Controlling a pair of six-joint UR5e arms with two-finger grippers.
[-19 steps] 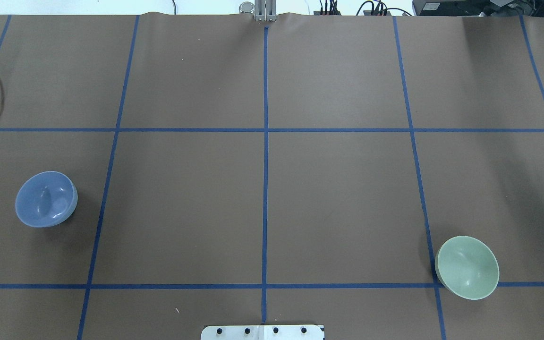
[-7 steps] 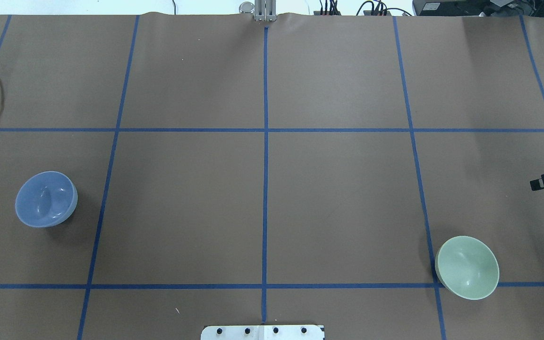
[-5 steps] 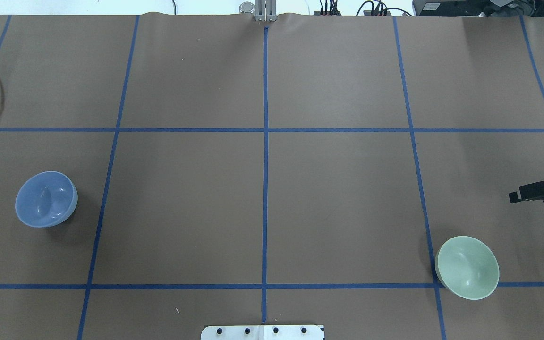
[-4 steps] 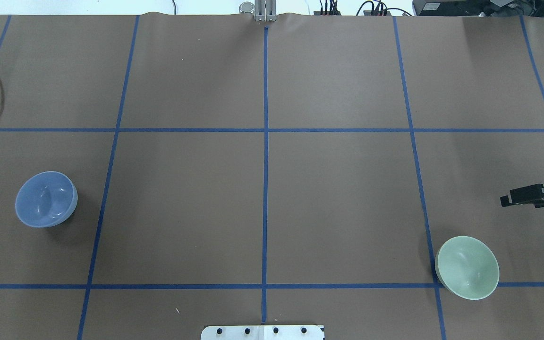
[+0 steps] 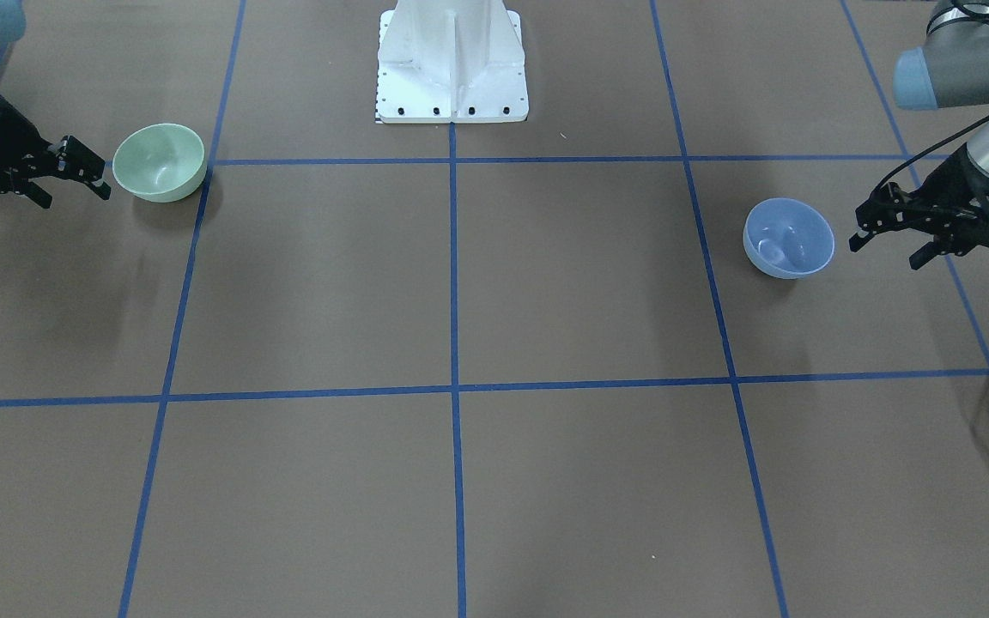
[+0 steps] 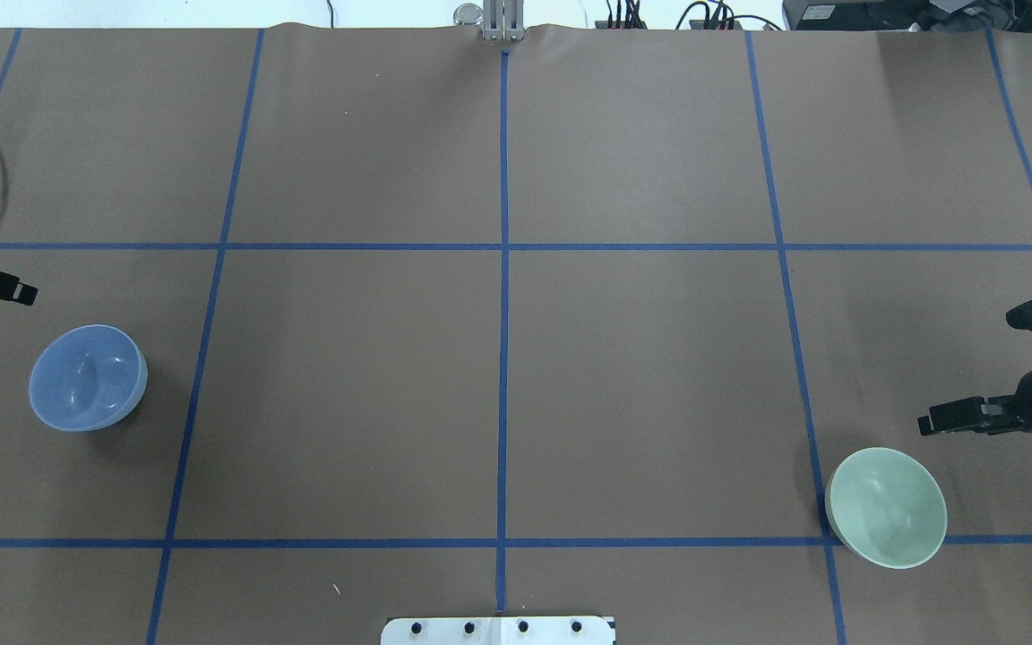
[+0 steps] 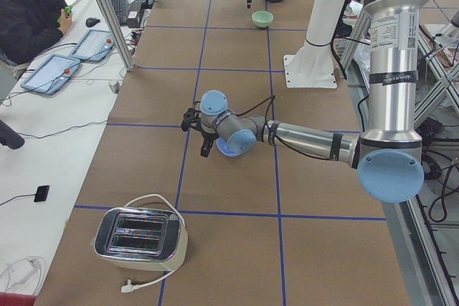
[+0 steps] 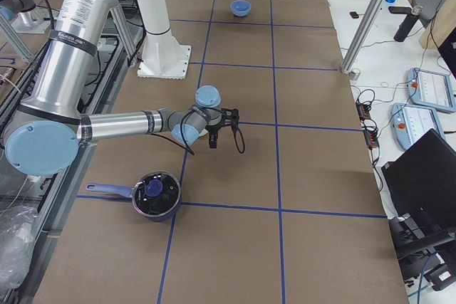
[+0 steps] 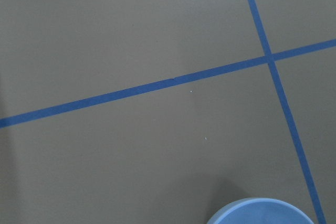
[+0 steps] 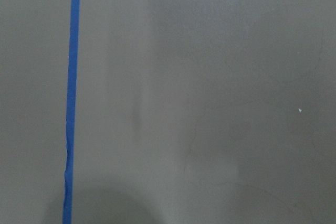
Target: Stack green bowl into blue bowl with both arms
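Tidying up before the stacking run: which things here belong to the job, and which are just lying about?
Job: green bowl, blue bowl, left gripper and right gripper, both open, each beside its bowl.
Lying about: toaster, dark lidded saucepan.

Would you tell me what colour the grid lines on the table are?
Blue; the grid lines show best overhead.

Bright, even light (soft shadows)
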